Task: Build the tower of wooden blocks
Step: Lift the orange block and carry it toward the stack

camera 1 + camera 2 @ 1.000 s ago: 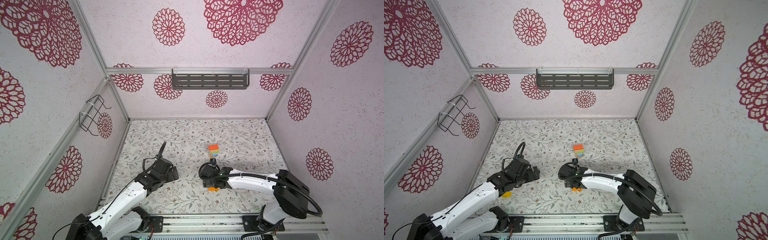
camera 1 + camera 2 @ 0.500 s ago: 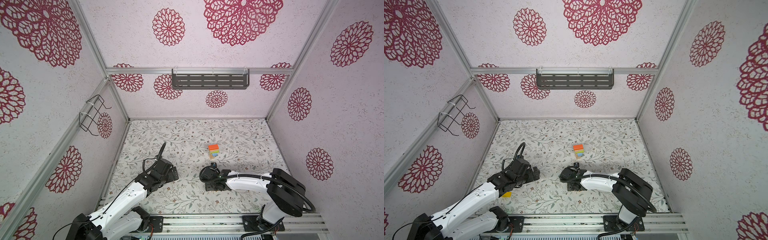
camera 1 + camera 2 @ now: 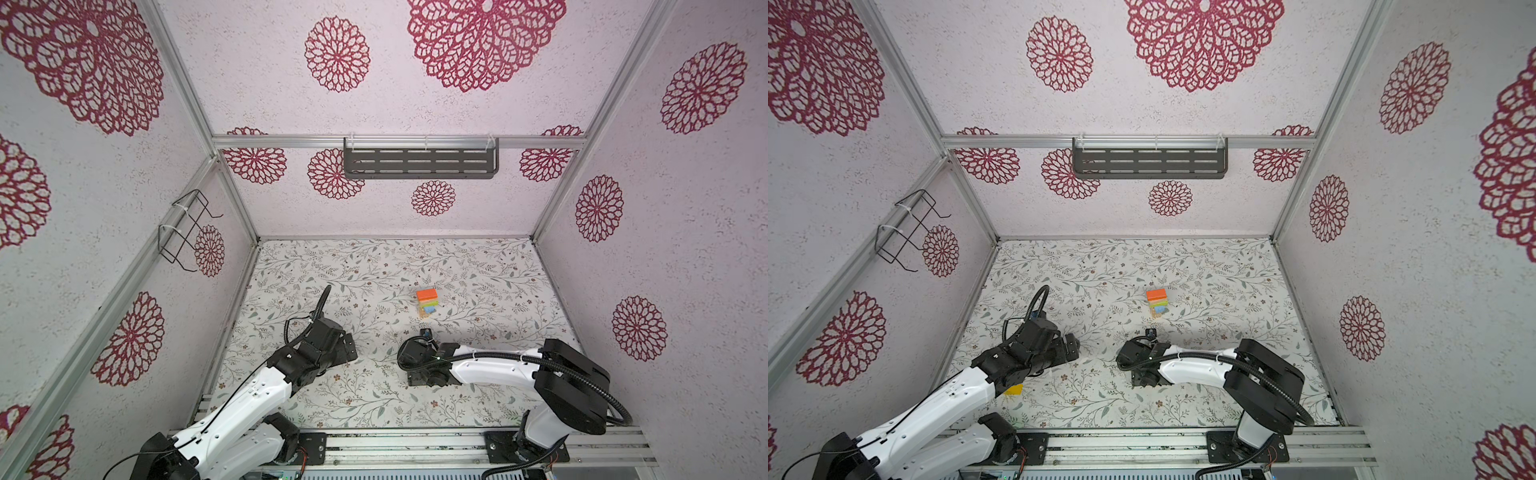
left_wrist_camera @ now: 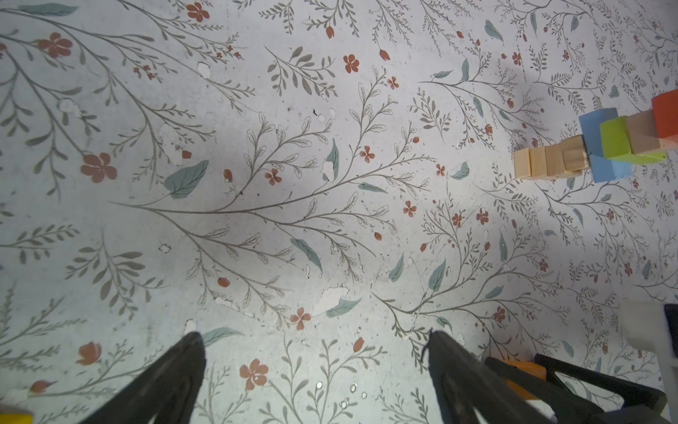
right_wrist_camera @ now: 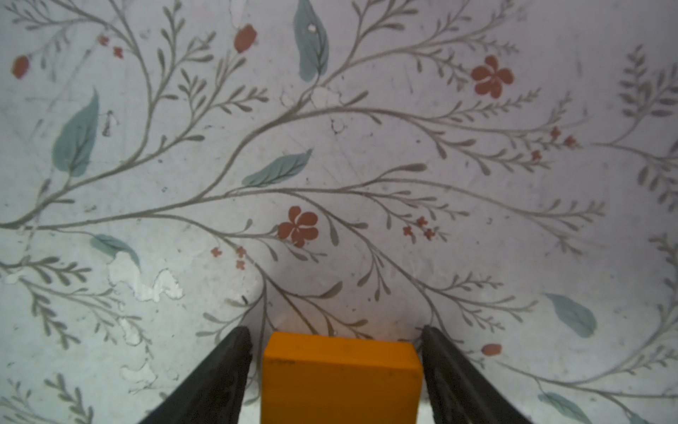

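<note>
The wood block tower [image 3: 427, 302] [image 3: 1157, 302] stands upright on the floral table [image 3: 478, 270], right of centre and further back than both arms. In the left wrist view the tower [image 4: 605, 143] shows natural wood cubes at its base, then a light blue piece, a lime green piece, a plain wood piece and a red-orange block on top.

The right gripper [image 5: 335, 330] is low over the table in front of the tower. Its 2 black fingers [image 5: 227, 367] straddle an orange block [image 5: 341, 374] with a slim gap on each side, so the claw is open around it and not pressing it.

The left gripper [image 4: 315, 334] hovers over bare table to the left, well apart from the tower, with its jaws spread wide and nothing between them. A yellow block [image 3: 1013, 389] lies near the left arm's forearm.
</note>
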Robot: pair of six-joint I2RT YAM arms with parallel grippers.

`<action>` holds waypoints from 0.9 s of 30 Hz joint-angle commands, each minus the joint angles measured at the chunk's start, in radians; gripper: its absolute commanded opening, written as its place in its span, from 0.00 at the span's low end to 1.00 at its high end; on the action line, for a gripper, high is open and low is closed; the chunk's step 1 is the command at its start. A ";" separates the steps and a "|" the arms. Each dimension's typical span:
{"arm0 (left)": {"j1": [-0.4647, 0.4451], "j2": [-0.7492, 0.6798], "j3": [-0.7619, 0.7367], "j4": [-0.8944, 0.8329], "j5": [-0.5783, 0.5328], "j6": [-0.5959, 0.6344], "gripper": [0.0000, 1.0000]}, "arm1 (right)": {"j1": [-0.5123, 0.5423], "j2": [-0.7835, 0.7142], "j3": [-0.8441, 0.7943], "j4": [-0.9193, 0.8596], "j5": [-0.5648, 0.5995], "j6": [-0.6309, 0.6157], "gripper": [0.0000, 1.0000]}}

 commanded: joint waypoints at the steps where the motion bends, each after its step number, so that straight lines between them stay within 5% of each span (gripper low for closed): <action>1: -0.012 -0.012 0.006 -0.013 -0.018 -0.015 0.97 | 0.010 -0.013 -0.031 -0.047 0.007 0.055 0.74; 19: -0.015 -0.002 0.032 -0.026 -0.028 -0.011 0.97 | 0.013 -0.006 0.031 -0.114 0.026 0.019 0.45; 27: -0.015 0.032 0.138 -0.083 -0.055 0.049 0.97 | -0.067 -0.064 0.309 -0.357 0.044 -0.249 0.45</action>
